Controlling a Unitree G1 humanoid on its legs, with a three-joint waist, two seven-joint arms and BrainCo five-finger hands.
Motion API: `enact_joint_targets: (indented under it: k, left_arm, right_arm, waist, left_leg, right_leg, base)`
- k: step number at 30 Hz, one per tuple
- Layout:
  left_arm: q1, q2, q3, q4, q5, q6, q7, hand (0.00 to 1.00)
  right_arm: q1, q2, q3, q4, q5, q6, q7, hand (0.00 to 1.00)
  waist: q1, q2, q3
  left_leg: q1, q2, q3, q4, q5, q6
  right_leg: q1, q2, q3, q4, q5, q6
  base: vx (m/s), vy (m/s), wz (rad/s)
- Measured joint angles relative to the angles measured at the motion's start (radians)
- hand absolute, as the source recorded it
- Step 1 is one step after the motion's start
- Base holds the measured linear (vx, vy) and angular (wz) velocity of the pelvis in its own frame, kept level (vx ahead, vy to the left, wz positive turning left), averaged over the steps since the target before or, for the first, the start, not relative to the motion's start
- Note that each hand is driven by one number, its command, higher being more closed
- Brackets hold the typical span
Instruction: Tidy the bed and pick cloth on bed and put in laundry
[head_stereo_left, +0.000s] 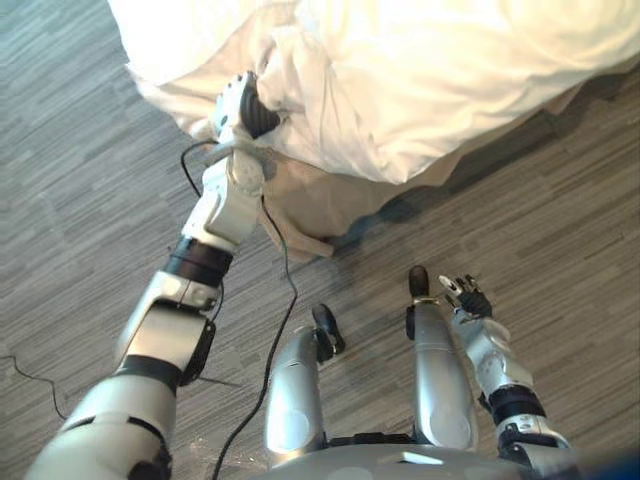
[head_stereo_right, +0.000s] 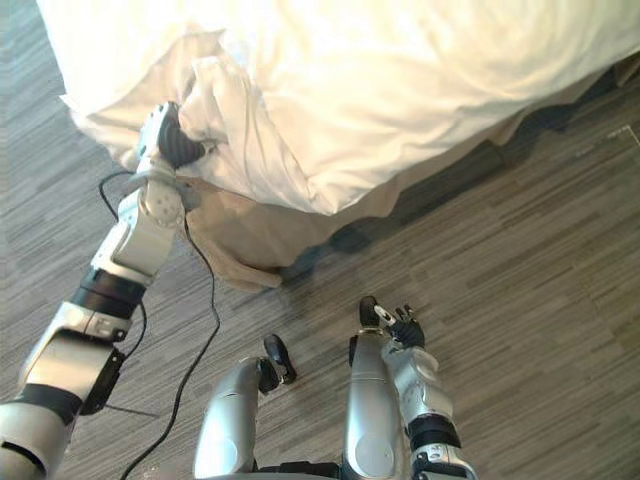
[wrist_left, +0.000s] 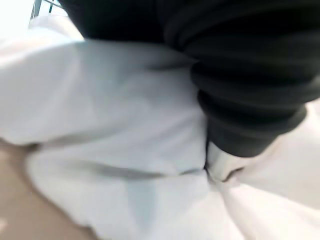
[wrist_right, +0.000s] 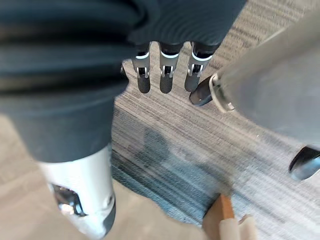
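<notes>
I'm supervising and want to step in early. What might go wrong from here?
1. The left hand is buried in corner folds of the white duvet; its hold can't be checked and may slip.
2. That corner already overhangs the bed skirt; pulling toward the robot might drag it to the floor.
3. The right hand hangs open, so a one-handed tug may bunch it.

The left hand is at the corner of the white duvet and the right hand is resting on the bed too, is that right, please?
Not quite: the left hand is at the corner of the white duvet, but the right hand is not on the bed. The left eye view shows it hanging over the grey floor, fingers straight, holding nothing.
</notes>
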Motion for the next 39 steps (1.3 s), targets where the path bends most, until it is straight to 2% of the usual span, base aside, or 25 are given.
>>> enact_joint_targets:
  k: [2, 4, 6, 8, 10, 11, 12, 15, 17, 20, 24, 26, 30, 34, 39]
  left_arm:
    - [0.053, 0.003, 0.013, -0.02, -0.02, -0.042, -0.01, 1.0]
    - [0.131, 0.003, 0.024, -0.037, -0.04, -0.102, -0.013, 1.0]
    - [0.197, 0.003, 0.026, -0.066, -0.043, -0.14, -0.017, 1.0]
    - [0.26, 0.002, 0.04, -0.09, -0.048, -0.182, -0.02, 1.0]
    - [0.343, 0.0, 0.052, -0.103, -0.065, -0.235, -0.03, 1.0]
    - [0.364, -0.002, 0.059, -0.106, -0.068, -0.249, -0.035, 1.0]
    - [0.394, -0.015, 0.075, -0.107, -0.071, -0.274, -0.042, 0.0]
    - [0.486, -0.058, 0.105, -0.111, -0.078, -0.311, -0.061, 0.0]
    - [0.536, -0.077, 0.107, -0.11, -0.081, -0.315, -0.083, 0.0]
    - [0.662, -0.133, 0.118, -0.106, -0.131, -0.316, -0.106, 0.0]
    - [0.79, -0.195, 0.135, -0.054, -0.152, -0.31, -0.127, 0.0]
    - [0.842, -0.206, 0.148, 0.008, -0.152, -0.299, -0.127, 0.0]
    - [0.953, -0.246, 0.17, 0.22, -0.137, -0.244, -0.121, 0.0]
    - [1.01, -0.311, 0.275, 0.471, -0.115, -0.226, -0.078, 0.0]
    - [1.025, -0.359, 0.361, 0.639, -0.054, -0.224, -0.061, 0.0]
  right_arm:
    - [0.011, 0.002, -0.007, 0.002, 0.0, 0.0, 0.0, 0.0]
    - [0.025, 0.001, -0.009, 0.013, 0.0, 0.0, 0.0, 0.0]
    - [0.038, 0.005, -0.008, 0.032, 0.0, 0.001, 0.001, 0.0]
    - [0.051, 0.01, -0.009, 0.052, 0.0, 0.001, 0.002, 0.0]
    - [0.086, 0.021, -0.009, 0.07, 0.0, 0.002, 0.003, 0.0]
    - [0.094, 0.025, -0.009, 0.078, 0.0, 0.003, 0.003, 0.0]
    - [0.107, 0.028, -0.009, 0.09, 0.0, 0.012, 0.003, 0.0]
    - [0.134, 0.026, -0.012, 0.128, 0.0, 0.032, 0.01, 0.0]
    - [0.156, 0.023, -0.015, 0.145, 0.001, 0.048, 0.015, 0.0]
    - [0.18, 0.022, -0.023, 0.204, 0.0, 0.069, 0.031, 0.0]
    - [0.194, 0.018, -0.052, 0.259, 0.001, 0.09, 0.033, 0.0]
    - [0.197, 0.009, -0.052, 0.285, 0.001, 0.099, 0.042, 0.0]
    - [0.197, -0.005, -0.054, 0.314, 0.0, 0.11, 0.075, 0.0]
    - [0.197, 0.001, -0.056, 0.337, -0.001, 0.11, 0.107, 0.0]
    - [0.199, 0.002, -0.062, 0.357, -0.001, 0.109, 0.104, 0.0]
  waist:
    - [0.002, -0.001, -0.003]
    - [0.02, -0.004, -0.051]
    - [0.026, -0.004, -0.093]
    - [0.032, -0.006, -0.109]
    - [0.057, -0.007, -0.17]
    - [0.057, -0.007, -0.19]
    - [0.058, -0.007, -0.215]
    - [0.061, -0.005, -0.263]
    - [0.062, -0.004, -0.272]
    - [0.064, -0.006, -0.334]
    - [0.076, -0.001, -0.352]
    - [0.084, -0.001, -0.373]
    - [0.106, -0.003, -0.391]
    - [0.122, -0.027, -0.405]
    - [0.126, -0.036, -0.412]
  left_leg:
    - [0.038, -0.006, -0.012, -0.026, 0.009, -0.002]
    - [0.066, -0.012, -0.018, -0.067, 0.025, -0.006]
    - [0.082, -0.015, -0.037, -0.1, 0.042, -0.011]
    - [0.133, -0.014, -0.051, -0.142, 0.059, -0.02]
    - [0.176, -0.008, -0.062, -0.195, 0.076, -0.033]
    - [0.18, -0.008, -0.065, -0.211, 0.084, -0.036]
    - [0.199, -0.008, -0.072, -0.242, 0.096, -0.039]
    - [0.25, -0.008, -0.082, -0.304, 0.118, -0.047]
    - [0.291, -0.004, -0.095, -0.328, 0.121, -0.053]
    - [0.317, 0.002, -0.107, -0.367, 0.128, -0.062]
    - [0.347, 0.004, -0.143, -0.397, 0.134, -0.067]
    - [0.347, 0.003, -0.153, -0.406, 0.134, -0.067]
    - [0.375, -0.012, -0.172, -0.429, 0.138, -0.063]
    - [0.379, -0.024, -0.175, -0.43, 0.138, -0.062]
    - [0.39, -0.031, -0.174, -0.446, 0.146, -0.052]
  right_leg:
    - [0.046, -0.004, -0.023, -0.015, -0.001, 0.001]
    - [0.074, -0.009, -0.042, -0.041, -0.001, 0.001]
    - [0.099, -0.014, -0.073, -0.06, -0.001, 0.001]
    - [0.156, -0.013, -0.107, -0.082, -0.001, 0.001]
    - [0.202, -0.002, -0.13, -0.119, -0.001, 0.001]
    - [0.21, -0.001, -0.139, -0.13, -0.001, 0.001]
    - [0.231, 0.001, -0.154, -0.148, -0.001, 0.001]
    - [0.285, 0.011, -0.178, -0.193, 0.0, 0.0]
    - [0.338, 0.021, -0.195, -0.225, 0.001, -0.002]
    - [0.386, 0.038, -0.219, -0.289, 0.01, -0.006]
    - [0.458, 0.054, -0.253, -0.362, 0.029, 0.001]
    - [0.478, 0.058, -0.269, -0.393, 0.037, 0.003]
    - [0.542, 0.058, -0.275, -0.475, 0.066, 0.002]
    - [0.569, 0.054, -0.277, -0.526, 0.09, -0.003]
    - [0.58, 0.053, -0.274, -0.549, 0.113, -0.01]
  base:
    - [0.08, -0.011, 0.2]
    - [0.1, -0.013, 0.14]
    - [0.13, -0.033, 0.28]
    - [0.12, -0.055, 0.26]
    - [0.1, -0.06, 0.11]
    - [0.1, -0.059, 0.21]
    - [0.09, -0.054, 0.21]
    - [0.08, -0.035, 0.13]
    - [0.09, -0.016, 0.12]
    - [0.11, -0.003, 0.11]
    - [0.1, -0.009, 0.23]
    - [0.06, -0.006, 0.24]
    - [0.05, 0.03, 0.1]
    - [0.0, 0.016, 0.03]
    - [-0.07, 0.008, -0.04]
